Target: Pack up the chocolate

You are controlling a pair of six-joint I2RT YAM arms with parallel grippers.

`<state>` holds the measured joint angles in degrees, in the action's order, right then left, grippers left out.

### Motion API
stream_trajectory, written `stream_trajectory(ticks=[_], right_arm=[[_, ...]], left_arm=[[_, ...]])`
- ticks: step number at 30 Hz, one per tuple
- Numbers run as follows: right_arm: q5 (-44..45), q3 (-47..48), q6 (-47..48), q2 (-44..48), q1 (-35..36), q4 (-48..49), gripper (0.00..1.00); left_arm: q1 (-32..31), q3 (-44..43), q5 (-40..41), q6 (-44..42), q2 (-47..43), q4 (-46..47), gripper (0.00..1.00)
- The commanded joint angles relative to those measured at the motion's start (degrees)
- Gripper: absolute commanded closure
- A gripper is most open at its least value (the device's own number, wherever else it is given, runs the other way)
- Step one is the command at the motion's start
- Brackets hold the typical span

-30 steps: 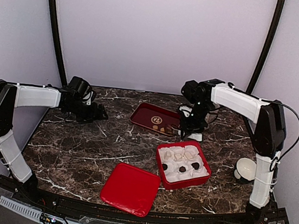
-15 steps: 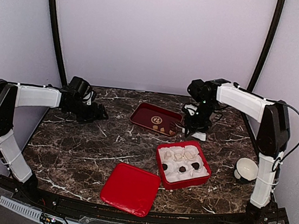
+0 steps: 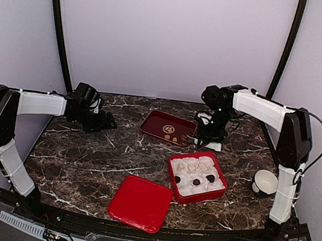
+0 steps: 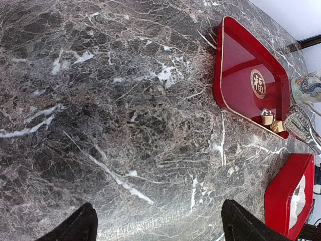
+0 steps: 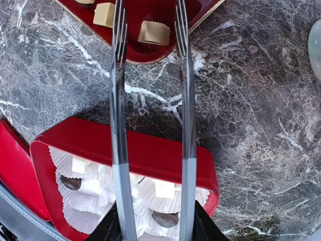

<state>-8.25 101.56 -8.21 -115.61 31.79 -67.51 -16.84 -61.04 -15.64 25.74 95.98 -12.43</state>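
Tan chocolate (image 3: pixel 170 137) pieces lie at the near corner of the dark red tray (image 3: pixel 159 122). My right gripper (image 3: pixel 197 139) hangs over that corner. In the right wrist view its long metal fingers (image 5: pixel 119 75) stand a little apart, open, with one tan chocolate (image 5: pixel 153 33) lying loose between the tips of the right gripper (image 5: pixel 149 22); another tan piece (image 5: pixel 104 14) lies to its left. The red box (image 5: pixel 150 153) holds paper cups with dark chocolate (image 5: pixel 164 218) and cream chocolate (image 5: pixel 164 189). My left gripper (image 4: pixel 158 226) is wide open over bare marble at the far left.
The red box (image 3: pixel 173 159) sits right of centre, its red lid (image 3: pixel 140 203) flat near the front edge. A white mug (image 3: pixel 264 181) stands at the right beside my right arm's base. The tray (image 4: pixel 241 85) and box (image 4: pixel 286 196) show at the right of the left wrist view.
My right arm has shifted slightly right and back by the tray's near corner, and its fingers have parted a little. The left arm has not moved.
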Motion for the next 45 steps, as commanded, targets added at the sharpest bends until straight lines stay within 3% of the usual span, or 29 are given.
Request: stream_trajectory(ticks=[1, 19, 37, 40, 45], right_arm=[[3.63, 2.06, -0.23, -0.54, 1.08, -1.16, 0.62], [10.28, 3.88, -0.85, -4.36, 4.96, -3.39, 0.66], [2.33, 11.03, -2.56, -7.61, 3.24, -2.23, 0.82], [1.58, 10.43, -2.4, -6.99, 3.04, -2.04, 0.82], [1.83, 7.74, -1.9, -5.59, 2.83, -1.34, 0.66]], left_arm=[[0.34, -1.46, -0.44, -0.86, 0.05, 0.27, 0.12], [0.43, -1.26, -0.42, -1.09, -0.18, 0.41, 0.12], [0.82, -1.19, -0.04, -1.83, -0.88, -0.12, 0.13], [0.84, -1.24, -0.16, -1.82, -0.96, -0.15, 0.13], [0.76, -1.18, -0.34, -1.63, -0.85, 0.09, 0.13]])
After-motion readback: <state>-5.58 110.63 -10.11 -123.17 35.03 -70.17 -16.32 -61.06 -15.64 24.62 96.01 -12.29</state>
